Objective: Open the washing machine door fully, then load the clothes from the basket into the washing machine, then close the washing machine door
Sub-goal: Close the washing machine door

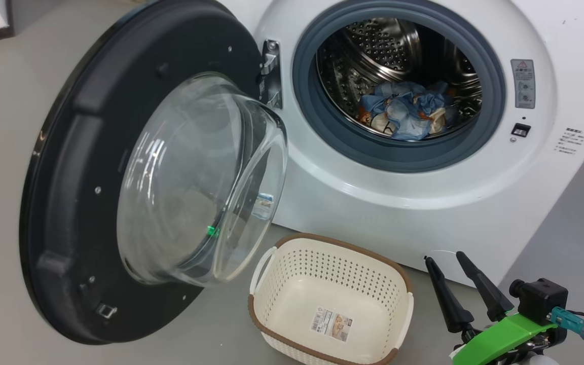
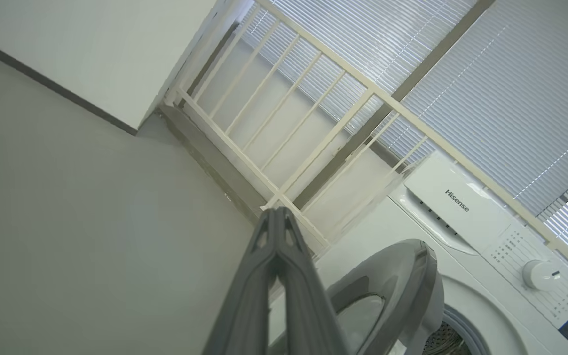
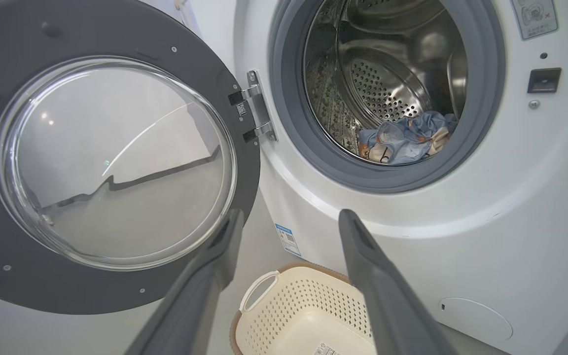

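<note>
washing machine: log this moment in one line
black-rimmed round glass door: open | light blue clothes: in steel drum | cream perforated plastic basket: empty | left gripper: shut | right gripper: open

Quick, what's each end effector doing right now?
Left end effector: closed, holding nothing.
Right end effector: open, empty.

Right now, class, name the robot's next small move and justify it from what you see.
Probably bring the shut left gripper to the outer face of the washing machine door and start pushing it closed: the clothes lie in the drum, the basket holds no clothes, and the door stands wide open.
</note>
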Robot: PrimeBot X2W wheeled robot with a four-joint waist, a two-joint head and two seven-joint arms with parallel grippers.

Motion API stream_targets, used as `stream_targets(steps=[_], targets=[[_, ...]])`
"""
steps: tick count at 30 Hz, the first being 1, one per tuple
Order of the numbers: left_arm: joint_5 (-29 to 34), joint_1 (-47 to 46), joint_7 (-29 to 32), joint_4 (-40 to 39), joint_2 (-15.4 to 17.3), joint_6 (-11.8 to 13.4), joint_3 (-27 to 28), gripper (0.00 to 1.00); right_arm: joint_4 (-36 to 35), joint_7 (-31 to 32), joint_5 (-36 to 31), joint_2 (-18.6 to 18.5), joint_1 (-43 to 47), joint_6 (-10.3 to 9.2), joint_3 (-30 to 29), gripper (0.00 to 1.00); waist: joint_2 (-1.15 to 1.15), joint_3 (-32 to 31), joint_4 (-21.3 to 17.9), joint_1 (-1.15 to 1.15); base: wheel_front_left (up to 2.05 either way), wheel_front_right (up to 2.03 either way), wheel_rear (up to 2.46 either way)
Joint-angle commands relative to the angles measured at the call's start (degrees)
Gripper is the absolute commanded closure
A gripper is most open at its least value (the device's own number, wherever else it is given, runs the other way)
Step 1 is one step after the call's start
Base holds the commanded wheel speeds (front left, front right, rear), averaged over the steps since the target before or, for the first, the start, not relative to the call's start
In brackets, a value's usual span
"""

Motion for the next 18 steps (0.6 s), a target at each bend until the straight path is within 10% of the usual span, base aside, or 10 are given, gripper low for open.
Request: stream_targets(steps=[1,11,18], targets=[[-5.0,-5.0,4.1,1.8,2.2,2.4,3.9,1.00,-1.4,-0.3,0.0,-0.5,-0.6,0.09,0.7,0.00,0.00,-0.1,-0.6,0.00,0.00,0.00,0.00],[-15.7,-12.0,16.0,9.1,0.8,13.6,6.2,1.00,-1.4,-0.3,0.0,-0.4,-0.6,0.09,0.4,0.00,0.00,-0.1,-1.7,0.00,0.00,0.00,0.00],[-18.3,-12.6,22.6,10.9,0.7,15.6,3.8,1.00,-1.4,-0.3,-0.1,-0.3,-0.8,0.09,0.3,0.00,0.00,0.2,-2.4,0.00,0.00,0.00,0.00]])
